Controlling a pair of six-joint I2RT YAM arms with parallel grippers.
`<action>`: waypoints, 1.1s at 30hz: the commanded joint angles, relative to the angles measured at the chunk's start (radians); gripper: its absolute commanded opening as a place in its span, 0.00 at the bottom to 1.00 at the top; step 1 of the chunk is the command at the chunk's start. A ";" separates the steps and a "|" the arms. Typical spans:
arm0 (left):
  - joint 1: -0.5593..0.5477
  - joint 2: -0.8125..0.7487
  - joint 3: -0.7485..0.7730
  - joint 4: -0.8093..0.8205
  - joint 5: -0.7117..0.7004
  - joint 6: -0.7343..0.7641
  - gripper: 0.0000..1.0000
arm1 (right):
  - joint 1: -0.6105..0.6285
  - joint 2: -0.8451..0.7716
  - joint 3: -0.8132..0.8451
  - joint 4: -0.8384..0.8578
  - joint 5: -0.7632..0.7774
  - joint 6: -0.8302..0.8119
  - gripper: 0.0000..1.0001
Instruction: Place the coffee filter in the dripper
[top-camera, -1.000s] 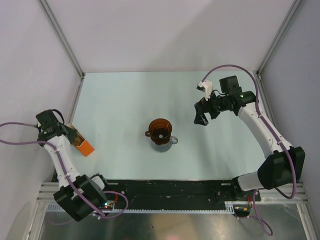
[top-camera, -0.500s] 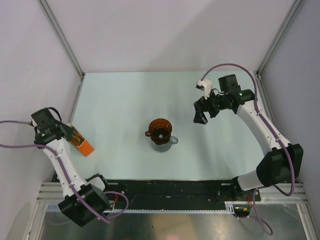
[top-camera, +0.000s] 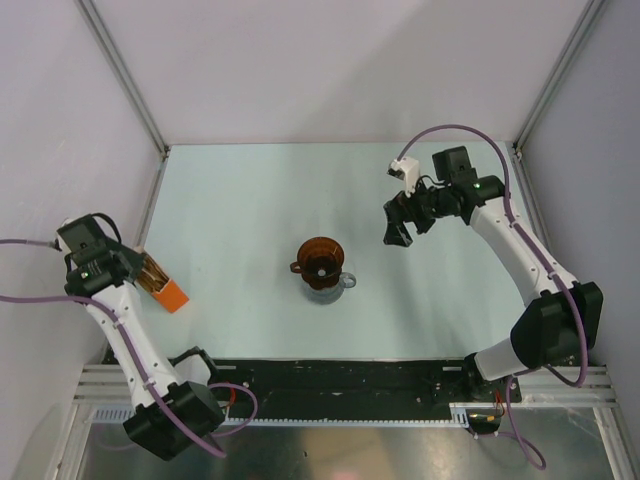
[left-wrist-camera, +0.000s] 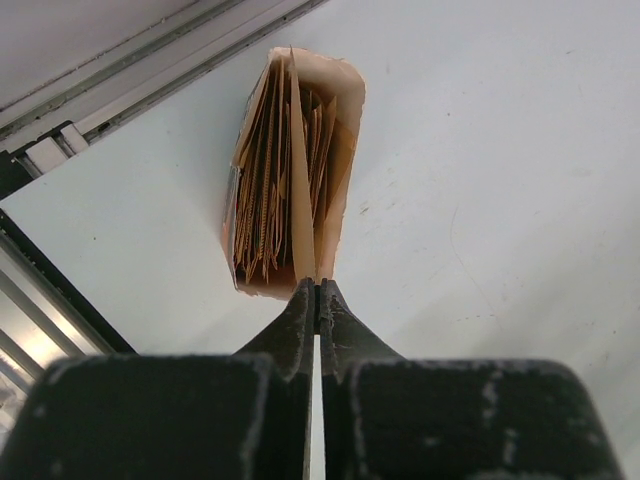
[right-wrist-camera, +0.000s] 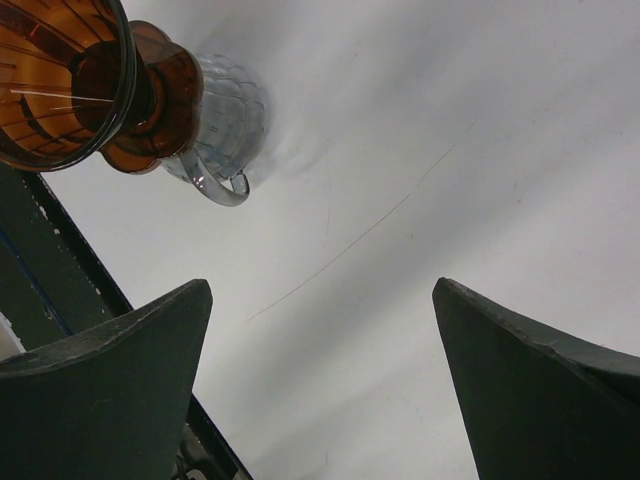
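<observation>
The dark reddish-brown dripper (top-camera: 320, 258) sits on a clear glass jug (top-camera: 336, 283) at the table's middle; the right wrist view has the dripper (right-wrist-camera: 60, 80) at top left. Far left, my left gripper (top-camera: 135, 262) points into a small orange box (top-camera: 168, 292) of paper filters. In the left wrist view the left gripper (left-wrist-camera: 318, 287) is shut, its tips pinching the near edge of one light-tan coffee filter (left-wrist-camera: 303, 180) that stands out of the box (left-wrist-camera: 345, 100). My right gripper (top-camera: 400, 232) hangs open to the right of the dripper; the right gripper (right-wrist-camera: 322, 288) has only table between its fingers.
The glass jug (right-wrist-camera: 225, 125) has a small handle turned to the right. A metal frame rail (left-wrist-camera: 150, 60) runs just behind the orange box at the table's left edge. White enclosure walls stand on three sides, and the dark base rail (top-camera: 340, 375) lines the near edge.
My left gripper has shut at the box's mouth, and the left arm has drawn slightly left. The right gripper drifted a little left, staying open.
</observation>
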 joint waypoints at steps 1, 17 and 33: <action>-0.012 -0.020 0.048 -0.006 -0.019 0.024 0.00 | 0.012 0.009 0.049 0.011 -0.016 -0.008 0.99; -0.016 0.005 -0.014 -0.037 -0.007 0.046 0.00 | 0.018 0.019 0.065 0.000 -0.009 -0.013 0.99; -0.067 -0.006 0.280 -0.043 0.314 0.216 0.00 | 0.015 0.070 0.194 -0.001 -0.118 0.012 0.99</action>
